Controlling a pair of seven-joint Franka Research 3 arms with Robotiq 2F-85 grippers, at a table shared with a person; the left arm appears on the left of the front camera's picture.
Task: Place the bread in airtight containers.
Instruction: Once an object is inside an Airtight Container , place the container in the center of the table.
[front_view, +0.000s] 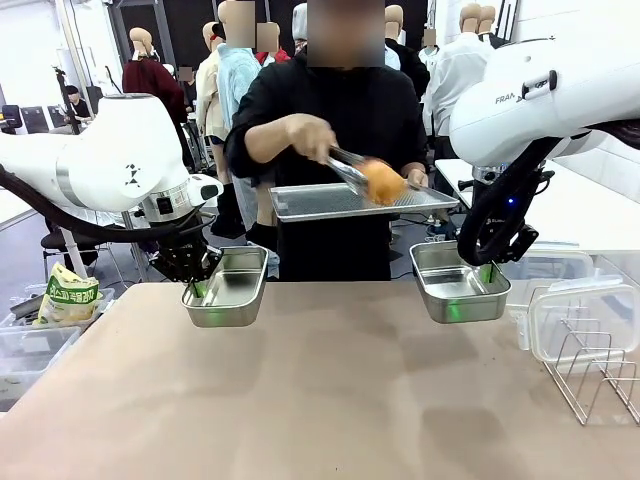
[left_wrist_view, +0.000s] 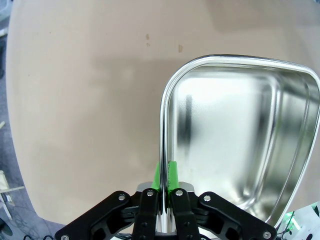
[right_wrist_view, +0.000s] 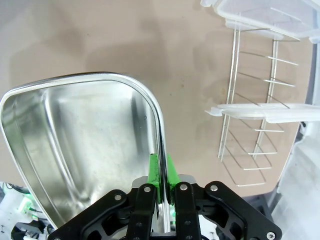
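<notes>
Steel tongs (front_view: 345, 166) clasp a blurred croissant (front_view: 385, 182), partly hiding it.

Glossy golden croissant (front_view: 383, 182) held aloft at far side, left tin (front_view: 232, 287) and right tin (front_view: 455, 287) both empty, shiny steel, well apart

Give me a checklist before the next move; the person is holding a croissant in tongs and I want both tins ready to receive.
1. Left tool clamped on the left tin rim: ok.
2. Right tool clamped on the right tin rim: ok.
3. Both tins empty: ok.
4. Croissant gripped in the person's tongs: ok.
5. Croissant over a tin: not ok; it hangs above the tray, between the tins.
6. Tins held level: cannot tell.
</notes>
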